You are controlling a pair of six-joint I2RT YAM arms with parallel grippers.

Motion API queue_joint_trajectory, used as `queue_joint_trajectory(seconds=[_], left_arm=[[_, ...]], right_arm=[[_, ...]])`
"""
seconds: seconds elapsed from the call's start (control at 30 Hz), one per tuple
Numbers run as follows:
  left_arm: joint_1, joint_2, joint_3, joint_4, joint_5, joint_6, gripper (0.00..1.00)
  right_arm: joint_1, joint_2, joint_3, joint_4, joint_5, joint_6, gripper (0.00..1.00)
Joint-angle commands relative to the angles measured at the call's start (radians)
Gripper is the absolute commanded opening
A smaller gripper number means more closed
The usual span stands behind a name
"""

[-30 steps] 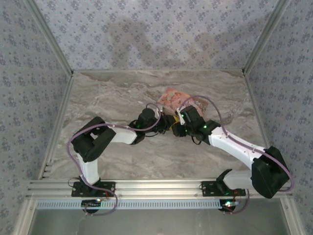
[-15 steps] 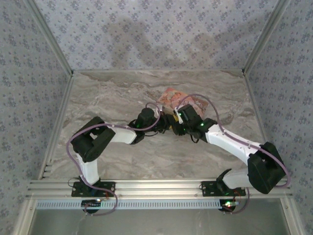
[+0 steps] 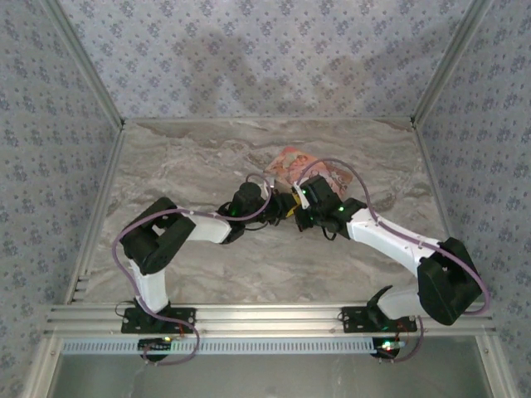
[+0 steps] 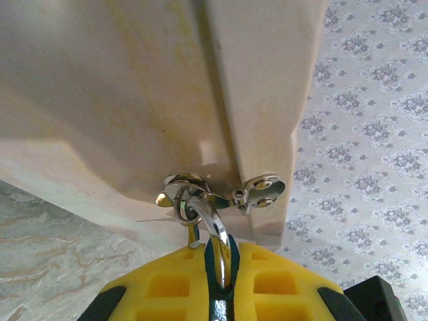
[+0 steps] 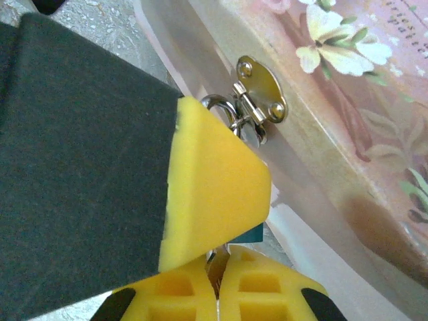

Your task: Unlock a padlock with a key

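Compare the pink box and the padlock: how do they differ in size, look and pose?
Size: the box is broad; the padlock is tiny beside it.
Look: the box has a pink flowered lid and pale sides; the padlock is dark bluish with a silvery loop.
Pose: the box rests on the table; the padlock sits gripped in the left claw.
Shared: they meet at the box's latch, which the loop threads.

small print on pink box (image 5: 348, 100), unreadable
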Motion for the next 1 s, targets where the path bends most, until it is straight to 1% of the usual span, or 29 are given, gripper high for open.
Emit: queue_joint_trajectory(seconds=[0.0,0.07,0.1,0.13,0.17,0.2,0.27,0.5,0.67,0.83,0.97], left_arm=[[-0.008,-0.038,0.006,0.087,0.026,0.018,0.02],[-0.008,-0.038,-0.004,0.068,0.023,0.029,0.03],[-0.008,-0.038,-0.011,0.063,0.019,0.037,0.03],[-0.008,-0.037,-0.017,0.060,0.016,0.043,0.03],[-0.008,-0.034,-0.024,0.058,0.014,0.050,0.03],[-0.008,-0.031,-0.033,0.056,0.008,0.057,0.03],[-0.009,-0.026,-0.048,0.049,0.002,0.073,0.03],[-0.009,-0.014,-0.090,0.032,-0.009,0.107,0.03],[-0.015,-0.036,-0.105,-0.051,-0.020,0.170,0.03],[-0.019,-0.083,-0.111,-0.206,-0.065,0.270,0.09],[-0.027,-0.101,-0.123,-0.227,-0.075,0.294,0.13]], right_arm=[[0.006,-0.003,-0.030,0.036,-0.061,0.041,0.02],[0.009,-0.007,-0.049,0.051,-0.069,0.044,0.04],[0.009,-0.009,-0.056,0.055,-0.078,0.045,0.08],[0.008,-0.007,-0.059,0.053,-0.081,0.050,0.15],[0.008,-0.008,-0.059,0.050,-0.080,0.056,0.28],[0.008,-0.013,-0.065,0.049,-0.085,0.062,0.36],[0.006,-0.027,-0.082,0.053,-0.099,0.077,0.41],[0.006,-0.101,-0.160,0.055,-0.107,0.131,0.43],[-0.007,-0.120,-0.204,0.076,-0.115,0.176,0.43],[-0.032,-0.098,-0.228,0.107,-0.117,0.212,0.41],[-0.059,-0.077,-0.228,0.109,-0.086,0.235,0.39]])
